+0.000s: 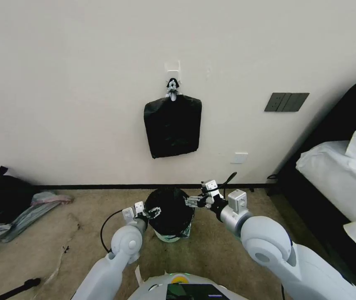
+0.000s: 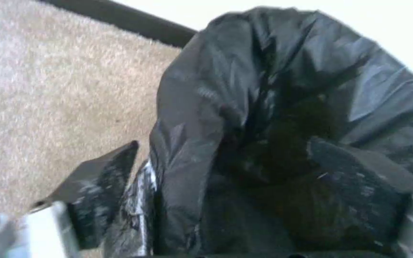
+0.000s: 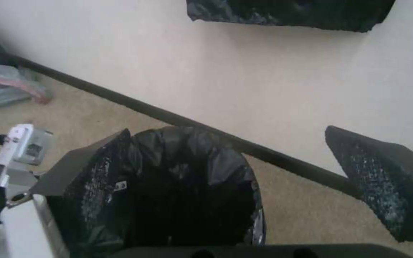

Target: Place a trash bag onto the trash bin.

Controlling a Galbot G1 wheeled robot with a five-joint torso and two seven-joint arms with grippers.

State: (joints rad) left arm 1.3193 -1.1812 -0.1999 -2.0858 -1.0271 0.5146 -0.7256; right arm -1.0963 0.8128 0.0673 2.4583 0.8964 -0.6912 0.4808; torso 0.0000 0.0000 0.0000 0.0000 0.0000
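Observation:
The trash bin [image 1: 172, 236] is a small white bucket on the carpet by the wall, with just its lower part showing. The glossy black trash bag [image 1: 170, 208] is draped over its top, mouth open [image 3: 187, 186]. My left gripper [image 1: 153, 212] is at the bag's left rim and open. One finger [image 2: 99, 191] is outside the film [image 2: 192, 118] and the other [image 2: 359, 186] is inside the mouth. My right gripper [image 1: 192, 202] hovers at the right rim, open wide, one finger [image 3: 89, 175] over the bag and the other [image 3: 383, 179] clear of it.
A flat black bundle [image 1: 172, 125] hangs from a wall hook above the bin. A bed [image 1: 336, 179] with a dark frame stands to the right. A dark bag and plastic clutter [image 1: 7, 204] lie on the floor at the left. Carpet surrounds the bin.

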